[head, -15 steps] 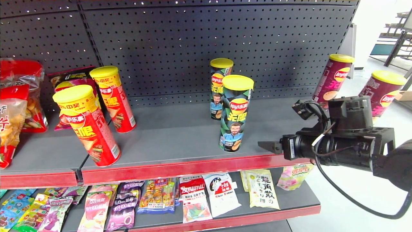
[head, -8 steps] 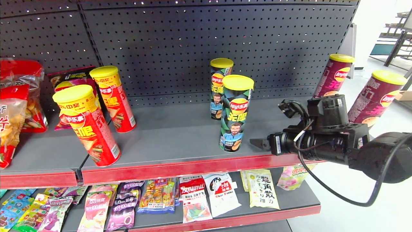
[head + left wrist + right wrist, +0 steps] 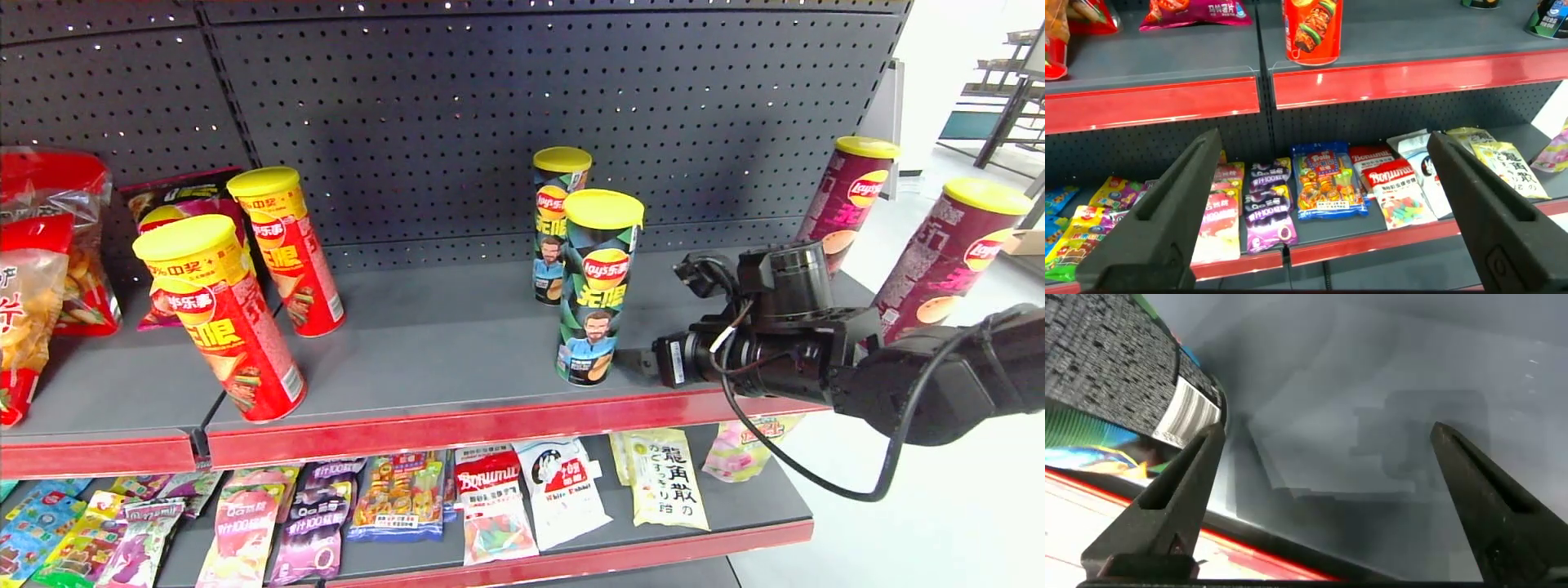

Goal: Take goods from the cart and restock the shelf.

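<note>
Right gripper (image 3: 630, 359) has advanced leftward, fingers spread, beside the upright green-and-black cylindrical chip can with yellow lid (image 3: 600, 286) at centre frame on the grey metal shelf (image 3: 457, 327). Left gripper (image 3: 1323, 139) likewise spread.

place: shop | signs: pegboard-backed shelf (image 3: 457, 327), chip cans (image 3: 600, 286), snack packets (image 3: 490, 506) in rows
</note>
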Motion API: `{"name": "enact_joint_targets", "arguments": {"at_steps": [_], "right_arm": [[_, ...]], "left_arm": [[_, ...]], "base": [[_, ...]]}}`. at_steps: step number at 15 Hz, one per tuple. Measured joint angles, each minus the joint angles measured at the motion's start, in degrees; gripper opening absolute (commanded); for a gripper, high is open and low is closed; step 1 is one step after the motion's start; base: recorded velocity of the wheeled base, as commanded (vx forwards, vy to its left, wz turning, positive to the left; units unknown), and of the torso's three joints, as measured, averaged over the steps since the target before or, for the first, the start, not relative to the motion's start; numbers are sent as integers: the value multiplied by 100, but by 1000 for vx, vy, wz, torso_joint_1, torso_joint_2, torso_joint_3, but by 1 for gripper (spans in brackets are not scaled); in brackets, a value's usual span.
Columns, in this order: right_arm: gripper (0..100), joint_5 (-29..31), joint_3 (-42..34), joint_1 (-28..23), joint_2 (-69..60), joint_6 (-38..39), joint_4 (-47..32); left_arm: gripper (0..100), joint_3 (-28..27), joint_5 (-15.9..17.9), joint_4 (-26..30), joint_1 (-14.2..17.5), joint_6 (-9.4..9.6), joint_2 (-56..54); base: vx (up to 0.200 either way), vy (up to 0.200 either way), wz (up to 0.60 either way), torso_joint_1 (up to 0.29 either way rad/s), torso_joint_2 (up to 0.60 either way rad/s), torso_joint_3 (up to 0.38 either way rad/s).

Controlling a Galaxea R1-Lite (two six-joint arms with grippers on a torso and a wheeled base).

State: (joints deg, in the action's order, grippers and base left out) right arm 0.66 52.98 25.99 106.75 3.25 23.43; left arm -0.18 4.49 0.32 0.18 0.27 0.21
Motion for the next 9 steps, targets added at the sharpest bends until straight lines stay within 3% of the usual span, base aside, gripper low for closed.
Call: {"name": "enact_joint_targets", "arguments": {"at_steps": [9], "right_arm": [[100, 65, 104, 165, 168, -41, 7]], "left_arm": [[100, 0, -2, -5, 0, -2, 0]], "base": [[0, 0, 0, 0, 0, 0]]}}
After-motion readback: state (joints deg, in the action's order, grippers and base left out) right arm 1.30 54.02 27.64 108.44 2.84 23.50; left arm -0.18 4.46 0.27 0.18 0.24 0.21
